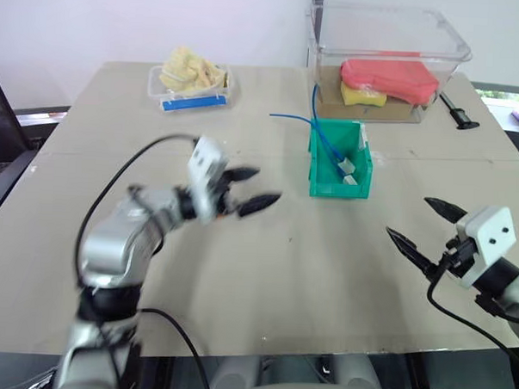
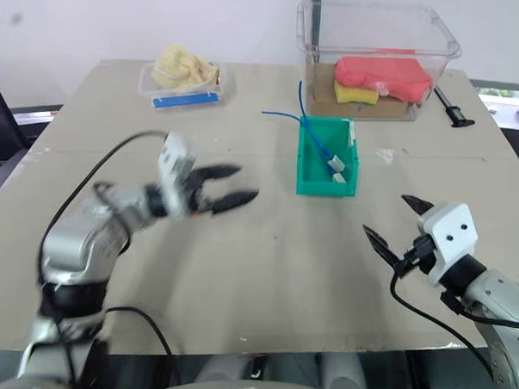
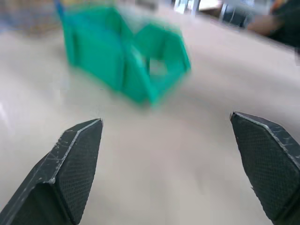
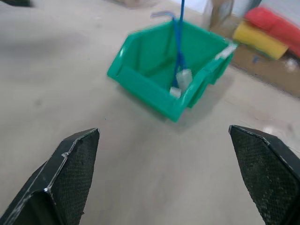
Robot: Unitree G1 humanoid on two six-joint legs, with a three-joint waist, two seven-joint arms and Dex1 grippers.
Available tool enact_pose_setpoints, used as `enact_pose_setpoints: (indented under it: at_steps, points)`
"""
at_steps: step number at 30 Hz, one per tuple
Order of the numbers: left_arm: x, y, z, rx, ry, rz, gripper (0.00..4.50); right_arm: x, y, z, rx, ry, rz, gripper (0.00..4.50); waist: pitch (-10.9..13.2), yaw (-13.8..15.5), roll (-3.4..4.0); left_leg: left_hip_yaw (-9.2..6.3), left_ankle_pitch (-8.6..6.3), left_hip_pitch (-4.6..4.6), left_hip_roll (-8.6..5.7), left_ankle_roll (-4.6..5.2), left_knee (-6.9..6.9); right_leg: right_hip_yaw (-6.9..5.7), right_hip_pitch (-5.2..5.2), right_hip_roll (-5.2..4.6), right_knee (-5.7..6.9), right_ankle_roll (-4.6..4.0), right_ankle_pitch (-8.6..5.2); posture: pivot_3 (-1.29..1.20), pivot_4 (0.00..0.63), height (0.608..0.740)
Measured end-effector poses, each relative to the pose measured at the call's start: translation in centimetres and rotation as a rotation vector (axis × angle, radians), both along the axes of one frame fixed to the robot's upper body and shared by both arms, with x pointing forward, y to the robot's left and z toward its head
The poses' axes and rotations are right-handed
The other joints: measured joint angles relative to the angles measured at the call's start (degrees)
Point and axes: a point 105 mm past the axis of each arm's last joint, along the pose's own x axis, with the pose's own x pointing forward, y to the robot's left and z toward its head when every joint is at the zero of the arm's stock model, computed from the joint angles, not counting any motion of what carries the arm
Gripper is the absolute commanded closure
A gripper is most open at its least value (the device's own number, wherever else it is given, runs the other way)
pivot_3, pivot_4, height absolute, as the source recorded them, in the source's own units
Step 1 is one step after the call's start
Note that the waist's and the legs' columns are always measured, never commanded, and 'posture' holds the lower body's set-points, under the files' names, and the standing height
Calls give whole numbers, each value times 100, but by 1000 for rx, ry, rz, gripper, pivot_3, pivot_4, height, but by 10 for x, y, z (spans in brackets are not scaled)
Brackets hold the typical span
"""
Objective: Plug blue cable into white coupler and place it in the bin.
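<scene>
The green bin (image 1: 338, 179) stands on the table, right of centre. The blue cable (image 1: 324, 143) runs down into it from the back and hangs out over the far rim. Its near end meets the white coupler (image 4: 184, 78), which lies against the bin's inner wall. My left gripper (image 1: 251, 188) hovers open and empty to the left of the bin, pointing at it. My right gripper (image 1: 420, 227) is open and empty near the table's front right, apart from the bin.
A large clear tub (image 1: 388, 54) holding red and yellow sponges stands behind the bin. A shallow clear tray (image 1: 191, 81) with a blue lid and yellow pieces sits at the back left. A small black tool (image 1: 459, 113) lies right of the tub.
</scene>
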Motion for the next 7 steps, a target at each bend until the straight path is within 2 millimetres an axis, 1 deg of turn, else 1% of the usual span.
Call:
enact_pose_setpoints:
  at_steps: [1,3,4,5,7]
  points:
    - [-6,7,-3,13,-3,12,54,-4,-4,-4,-10,24,13,115,0,26,1,3,-1,1,0,1,4,-8,8,-1,0,-9,-6,0,150,740]
    - [-11,12,-5,25,-3,21,54,-7,-7,-6,-19,38,21,115,-1,31,1,2,-1,3,1,2,5,-11,12,-1,0,-17,-12,0,150,740]
    - [-18,18,-9,30,5,35,54,-12,-13,-9,-36,59,27,115,-1,29,2,1,-2,6,3,3,4,-9,13,-2,0,-19,-15,0,150,740]
    - [-21,20,-11,31,11,39,54,-14,-15,-11,-42,67,25,115,-1,24,2,1,-3,7,4,5,4,-8,14,-2,0,-18,-16,0,150,740]
    - [-37,30,-27,37,70,68,54,-18,-32,-19,-56,109,-3,115,-1,13,2,1,-5,10,7,7,4,-4,13,-2,0,-17,-17,0,150,740]
